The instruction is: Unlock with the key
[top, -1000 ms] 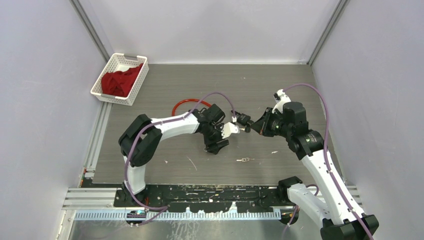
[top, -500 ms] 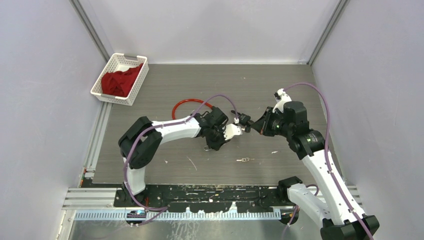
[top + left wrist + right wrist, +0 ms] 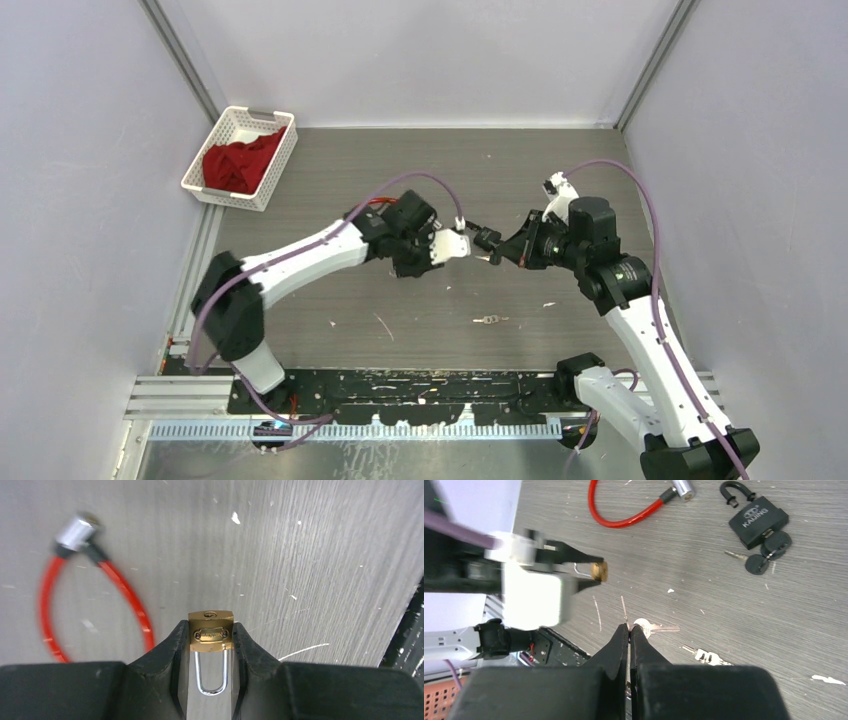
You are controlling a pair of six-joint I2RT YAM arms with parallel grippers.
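Note:
My left gripper (image 3: pixel 211 630) is shut on a small brass padlock (image 3: pixel 211 632), keyhole end pointing away, steel shackle (image 3: pixel 212 675) closed between the fingers. In the top view the left gripper (image 3: pixel 452 245) is held above the table, facing my right gripper (image 3: pixel 490 252) at a small gap. My right gripper (image 3: pixel 629 627) is shut on a thin silver key (image 3: pixel 623 609) whose blade sticks out of the tips toward the padlock (image 3: pixel 599 570). A second key (image 3: pixel 654 628) hangs beside it.
A black padlock (image 3: pixel 758 521) with black-headed keys (image 3: pixel 764 555) and a red cable lock (image 3: pixel 634 517) lie on the table behind. Loose silver keys (image 3: pixel 487 320) lie near the front. A white basket (image 3: pixel 240 157) with red cloth stands at the back left.
My left arm has stretched out and lifted the padlock up and back, still lower than the right gripper. The right gripper has barely moved.

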